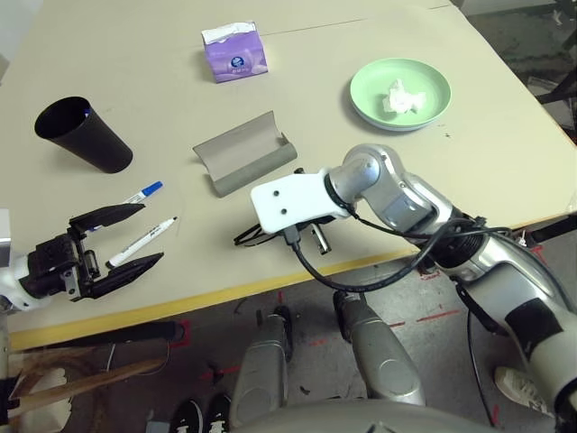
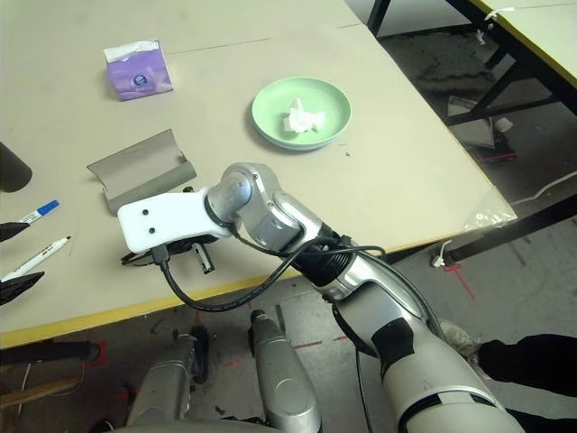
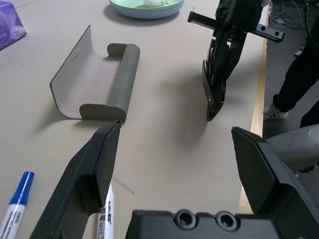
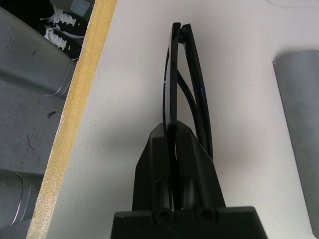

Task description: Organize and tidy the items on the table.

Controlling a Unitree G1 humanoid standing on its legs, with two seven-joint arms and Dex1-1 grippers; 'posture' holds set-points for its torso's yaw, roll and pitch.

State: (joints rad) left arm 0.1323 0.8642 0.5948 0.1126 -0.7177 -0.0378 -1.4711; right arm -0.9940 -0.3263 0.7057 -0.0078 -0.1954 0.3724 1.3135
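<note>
You are looking at a broad beige table (image 1: 135,54) with a yellow front edge. On it, far back, sits a purple tissue pack (image 1: 233,54). To the right lies a pale green plate (image 1: 400,93) holding a crumpled white tissue (image 1: 400,97). Near the middle rests an open grey glasses case (image 1: 244,153), and just in front of it, close to the yellow edge, the right gripper holds the black sunglasses (image 4: 184,84). At the left, a black cup (image 1: 83,134) stands upright, with a blue-capped marker (image 1: 142,194) and a black-capped marker (image 1: 141,241) nearer the front.
</note>
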